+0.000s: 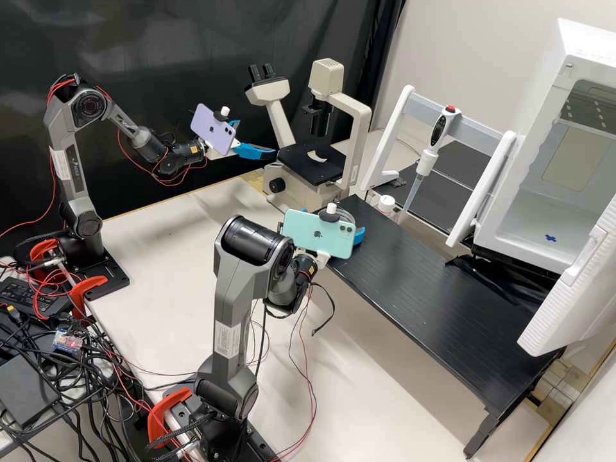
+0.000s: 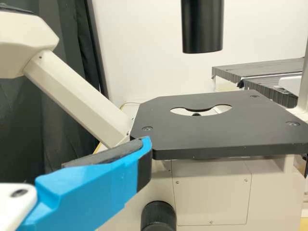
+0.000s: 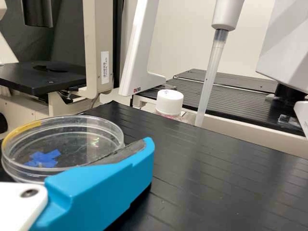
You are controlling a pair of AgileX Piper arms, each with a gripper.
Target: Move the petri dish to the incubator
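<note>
Beside the black table [image 1: 410, 269], the big incubator [image 1: 538, 138] has its door [image 1: 574, 282] open. Past the table's far corner is the microscope [image 1: 298, 183]. Near that, off the table, the left gripper [image 1: 256, 137] has its two blue fingers wide apart, with nothing in them. At the table's corner by the microscope, the right gripper [image 1: 357, 233] is right up close to the petri dish [image 3: 72, 137]. I can't tell if it has hold of the dish. I think picking it up is the job now. Squeeze its sides just enough, since clear walls can crack or slip. Lift straight up and keep it flat. Then go slow and wide round the pipette [image 1: 423, 160], and aim for the little blue mark [image 1: 550, 237] inside the incubator.
</note>
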